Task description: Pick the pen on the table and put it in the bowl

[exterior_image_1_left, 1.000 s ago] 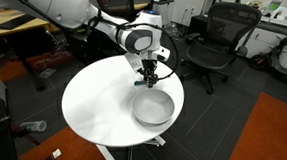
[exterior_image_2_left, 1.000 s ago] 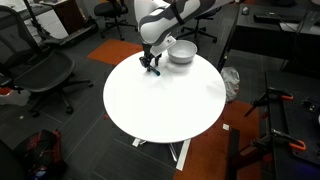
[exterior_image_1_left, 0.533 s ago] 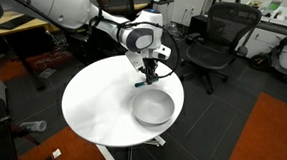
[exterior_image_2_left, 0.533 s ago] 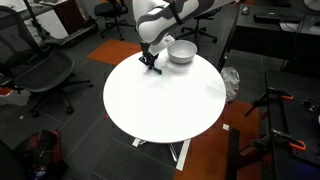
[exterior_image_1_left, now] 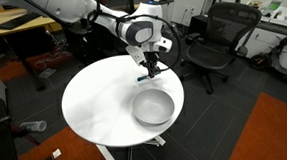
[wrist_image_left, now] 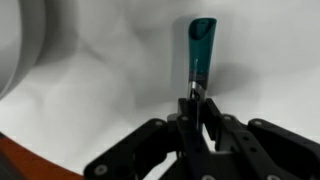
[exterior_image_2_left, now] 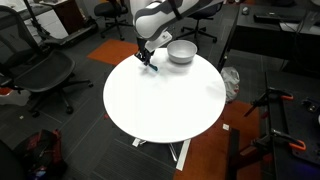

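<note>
In the wrist view my gripper [wrist_image_left: 194, 112] is shut on the pen [wrist_image_left: 199, 55], whose teal body sticks out ahead of the jaws over the white table [wrist_image_left: 110, 80]. In both exterior views the gripper [exterior_image_1_left: 150, 69] [exterior_image_2_left: 146, 57] hangs a little above the table [exterior_image_1_left: 95, 108] [exterior_image_2_left: 165, 100], with the pen [exterior_image_1_left: 147, 76] as a small dark stick at its tips. The white bowl [exterior_image_1_left: 152, 107] [exterior_image_2_left: 181, 52] stands on the table beside the gripper, and its curved edge [wrist_image_left: 20, 50] shows at the wrist view's left side.
Black office chairs [exterior_image_1_left: 213, 41] [exterior_image_2_left: 40, 75] stand around the table. A wooden desk [exterior_image_1_left: 20, 22] is behind the arm. Orange carpet patches [exterior_image_1_left: 272, 132] lie on the dark floor. A tripod [exterior_image_2_left: 280, 110] stands near the table.
The gripper has closed on the pen and risen slightly off the table top with it.
</note>
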`<state>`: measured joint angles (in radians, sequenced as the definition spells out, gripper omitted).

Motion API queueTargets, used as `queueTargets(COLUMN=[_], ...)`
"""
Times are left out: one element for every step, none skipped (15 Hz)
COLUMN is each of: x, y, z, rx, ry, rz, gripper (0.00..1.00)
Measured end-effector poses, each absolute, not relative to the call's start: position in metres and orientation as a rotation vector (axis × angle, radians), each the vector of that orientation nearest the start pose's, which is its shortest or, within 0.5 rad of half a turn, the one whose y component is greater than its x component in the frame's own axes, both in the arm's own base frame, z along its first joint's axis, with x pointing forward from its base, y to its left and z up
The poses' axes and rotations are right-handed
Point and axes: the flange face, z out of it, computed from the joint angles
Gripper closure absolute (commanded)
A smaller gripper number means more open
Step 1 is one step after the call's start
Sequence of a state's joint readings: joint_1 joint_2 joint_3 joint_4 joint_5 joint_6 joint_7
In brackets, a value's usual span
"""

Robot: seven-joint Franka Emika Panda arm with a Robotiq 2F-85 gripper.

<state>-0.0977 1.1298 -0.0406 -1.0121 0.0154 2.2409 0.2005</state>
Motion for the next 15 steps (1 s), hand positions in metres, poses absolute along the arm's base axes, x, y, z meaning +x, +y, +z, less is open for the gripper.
queueTargets(x=[0.784, 0.786, 0.787, 0.787, 0.786, 0.784, 0.782, 0.778, 0.774, 0.769, 0.764, 0.759, 0.753, 0.746, 0.739], y=[-0.095, -0.094, -0.093, -0.092, -0.092, -0.091, -0.09, -0.09, -0.09, -0.091, -0.091, -0.093, -0.095, -0.098, -0.101], z=[0.167, 0.177, 0.186, 0.194, 0.201, 0.208, 0.215, 0.222, 0.228, 0.235, 0.241, 0.247, 0.254, 0.261, 0.268], rx=[-3.113, -3.109, -3.105, -3.101, -3.097, -3.093, -3.089, -3.086, -3.084, -3.083, -3.081, -3.079, -3.078, -3.077, -3.077], ry=[0.504, 0.501, 0.499, 0.496, 0.495, 0.493, 0.492, 0.492, 0.492, 0.494, 0.497, 0.503, 0.509, 0.518, 0.531], rz=[-0.199, -0.241, -0.277, -0.311, -0.343, -0.372, -0.4, -0.423, -0.444, -0.462, -0.479, -0.493, -0.51, -0.527, -0.542], gripper=[0.95, 0.95, 0.95, 0.95, 0.95, 0.95, 0.95, 0.95, 0.95, 0.95, 0.95, 0.95, 0.95, 0.95, 0.95])
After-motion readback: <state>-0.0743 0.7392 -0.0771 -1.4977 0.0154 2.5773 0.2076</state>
